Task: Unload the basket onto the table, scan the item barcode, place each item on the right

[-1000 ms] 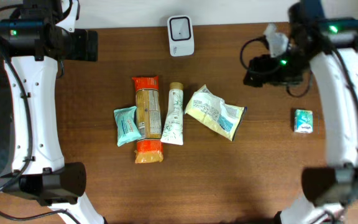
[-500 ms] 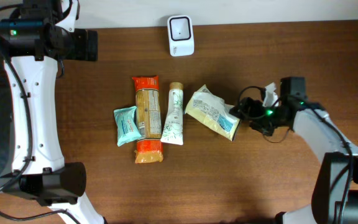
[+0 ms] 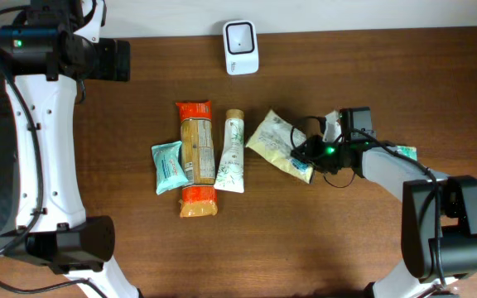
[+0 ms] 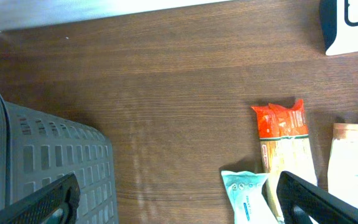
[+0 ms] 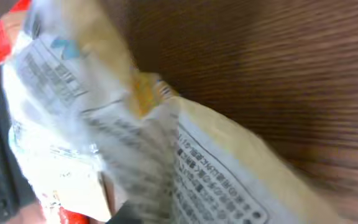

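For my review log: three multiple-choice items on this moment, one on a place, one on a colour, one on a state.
1. Where is the right gripper?
A. out of the overhead view
B. at the crinkled bag's right edge
C. at the far left

2. What colour are the ends of the long packet beside the tube?
A. orange
B. blue
C. black

3. How is the left gripper?
A. shut on the tube
B. shut, empty
C. open, empty

Answers: 1 B, the overhead view shows it against the bag's edge. 2 A, both ends are orange. 3 C, its wrist view shows the fingers wide apart, nothing between.
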